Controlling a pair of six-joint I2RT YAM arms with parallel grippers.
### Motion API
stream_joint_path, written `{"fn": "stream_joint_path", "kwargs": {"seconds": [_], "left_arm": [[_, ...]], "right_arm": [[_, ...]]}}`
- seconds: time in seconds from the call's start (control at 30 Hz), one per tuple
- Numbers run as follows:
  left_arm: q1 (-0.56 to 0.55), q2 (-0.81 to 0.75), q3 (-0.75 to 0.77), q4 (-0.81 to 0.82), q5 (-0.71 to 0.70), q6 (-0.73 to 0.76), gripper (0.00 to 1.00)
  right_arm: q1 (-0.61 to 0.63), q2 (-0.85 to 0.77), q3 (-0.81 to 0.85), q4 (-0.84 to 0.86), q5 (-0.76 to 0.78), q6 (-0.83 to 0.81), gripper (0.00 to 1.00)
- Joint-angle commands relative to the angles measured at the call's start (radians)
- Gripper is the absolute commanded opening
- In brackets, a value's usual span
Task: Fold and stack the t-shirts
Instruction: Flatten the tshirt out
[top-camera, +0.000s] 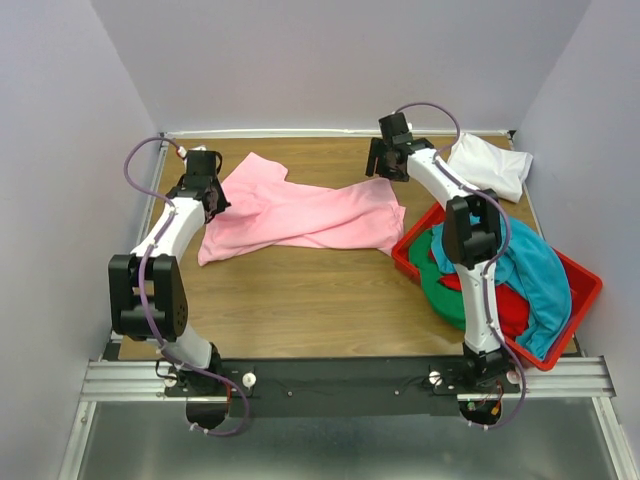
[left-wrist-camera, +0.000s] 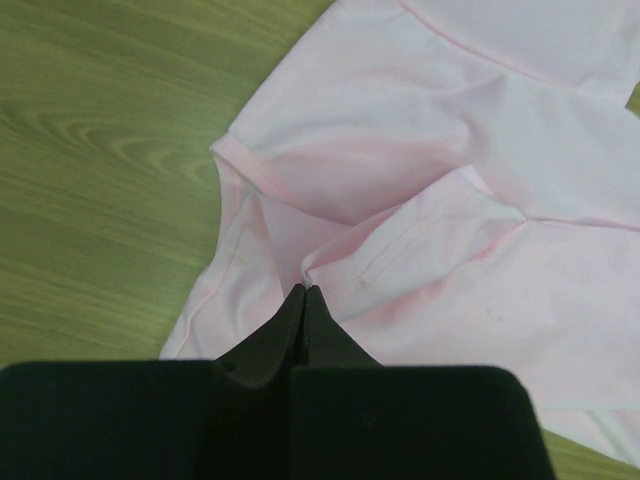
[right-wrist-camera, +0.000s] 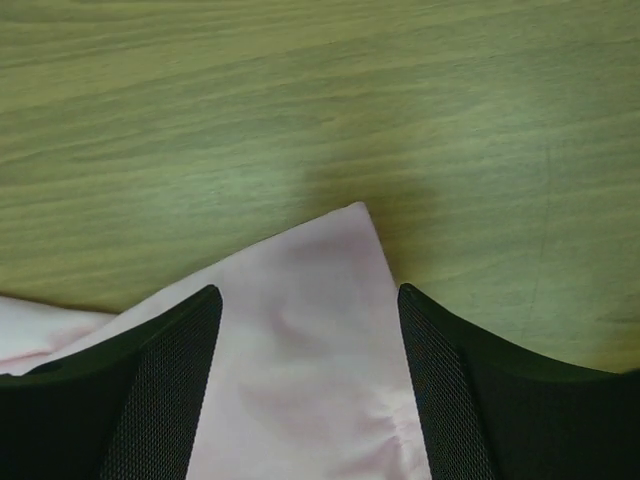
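Note:
The light pink t-shirt lies rumpled across the middle of the wooden table. My left gripper is at its left edge, shut on a pinch of the pink cloth at the fingertips. My right gripper is open above the shirt's far right corner, one finger on each side of it. A folded white t-shirt lies at the back right. Teal, green and red shirts are heaped in the bin.
The red plastic bin stands at the right, under my right arm. Pale walls close in the table on the left, back and right. Bare wood lies in front of the pink shirt.

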Motion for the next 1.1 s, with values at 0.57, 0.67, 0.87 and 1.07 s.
{"fn": "stream_joint_path", "kwargs": {"seconds": [0.57,0.67,0.87,1.07], "left_arm": [[0.007,-0.077,-0.031,-0.042,-0.014,-0.014,0.0],[0.009,-0.07,-0.028,-0.041,-0.014,-0.014,0.0],[0.009,-0.067,-0.017,-0.045,-0.005,-0.015,0.0],[0.009,-0.061,-0.003,-0.053,-0.011,-0.009,0.0]], "right_arm": [[-0.031,0.156,0.113,-0.004,0.012,-0.021,0.66],[-0.031,0.161,0.104,-0.004,0.006,-0.022,0.64],[-0.029,0.175,0.081,-0.004,0.004,-0.014,0.58],[-0.031,0.21,0.122,-0.004,-0.011,-0.016,0.49]]}}
